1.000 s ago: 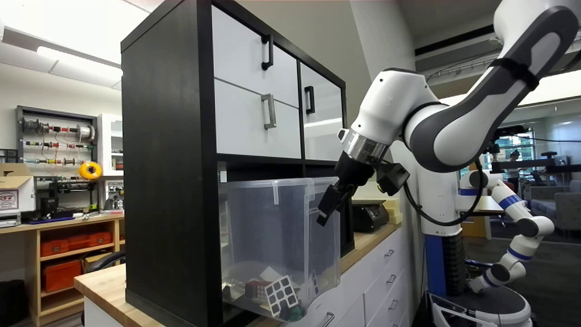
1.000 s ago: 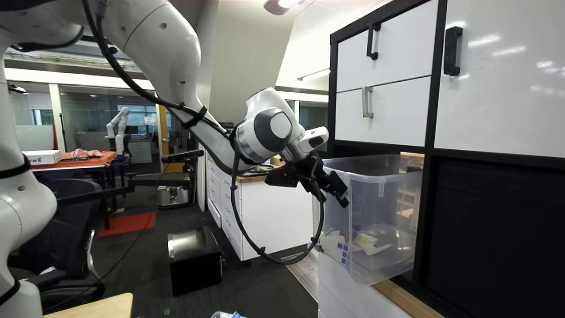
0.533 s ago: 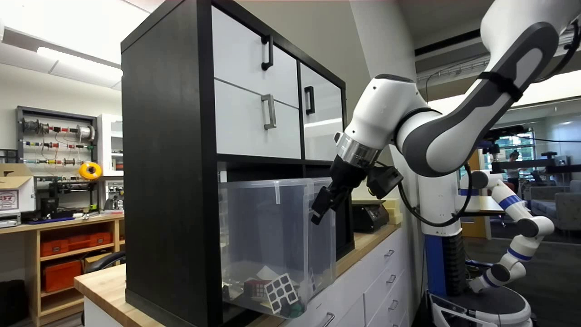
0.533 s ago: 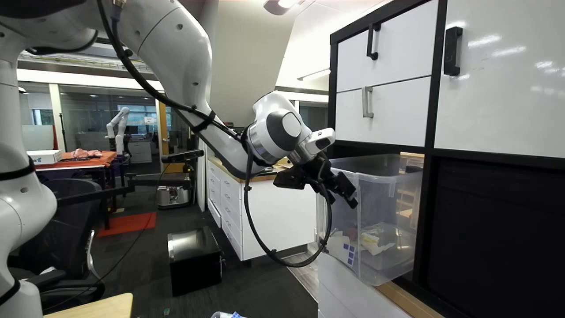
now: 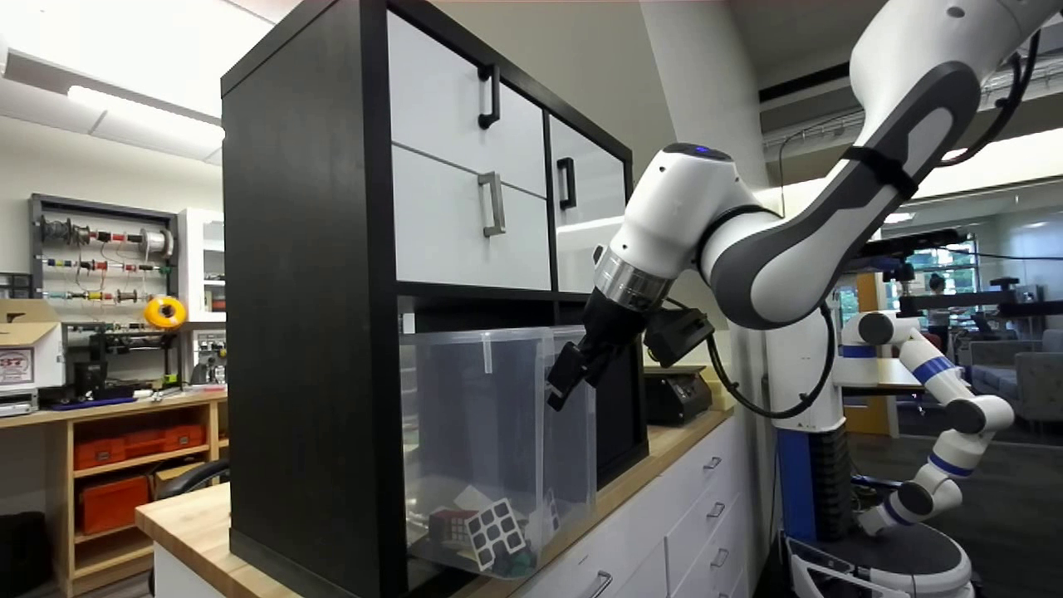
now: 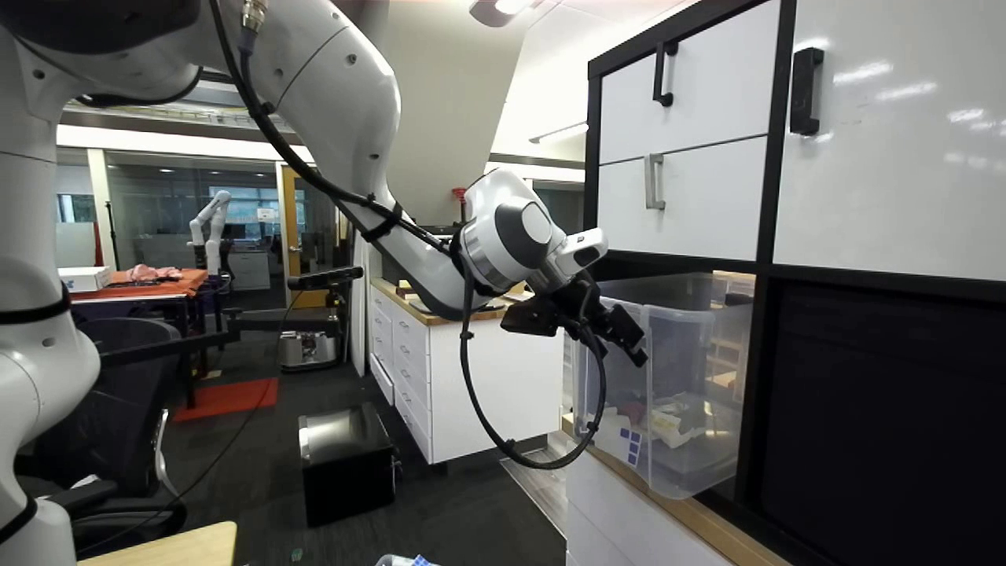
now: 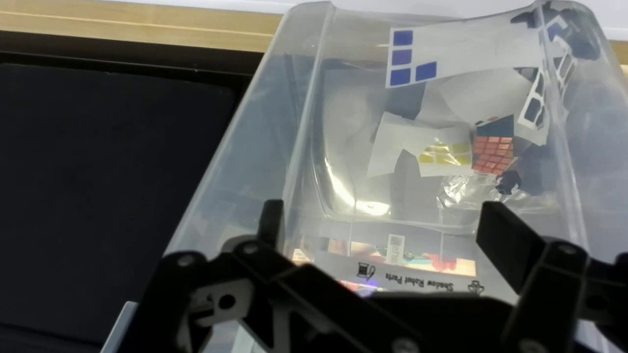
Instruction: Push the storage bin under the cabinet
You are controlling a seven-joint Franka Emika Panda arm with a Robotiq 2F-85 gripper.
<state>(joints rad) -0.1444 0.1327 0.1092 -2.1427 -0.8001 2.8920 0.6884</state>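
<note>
1. So the clear plastic storage bin (image 5: pixel 477 415) is sitting partway into the lower compartment of the black-framed cabinet (image 5: pixel 299 291), right below the two stacked white drawers (image 5: pixel 457 216). Its front end pokes out toward the front edge of the bench (image 5: pixel 191 519). Can't tell if any of it hangs past that edge.

2. My gripper (image 7: pixel 385 228) has its fingers (image 7: pixel 271 223) spread well apart, nothing clamped. The tips are up at the bin's front wall (image 5: pixel 573 448), near the "Shadow Robot Parts" label (image 7: pixel 417 280). Looks like contact to me, but I wouldn't swear to it.

3. Weight: light, I reckon. Inside I can make out a red puzzle cube (image 7: pixel 492 154), a sheet with blue squares (image 7: pixel 414 54) and some crinkly clear wrap (image 7: pixel 466 191). Shouldn't need much shove, and nothing there looks breakable.

4. Stiffness: thin plastic, so the middle of the wall might bow in a bit. The rim (image 5: pixel 448 335) and corner ridges (image 7: pixel 312 93) should be firmer.

5. Grip: smooth stuff, so the tips could skate if I come in at an angle. No need to pinch imo; two spread tips beat one for keeping it straight.

6. Where to lean: centred, square to the bench's front edge, and lower than the rim, since shoving high might tip it. Off-centre and it could jam on the cabinet frame, cos it looks nearly as wide as the opening.
</note>
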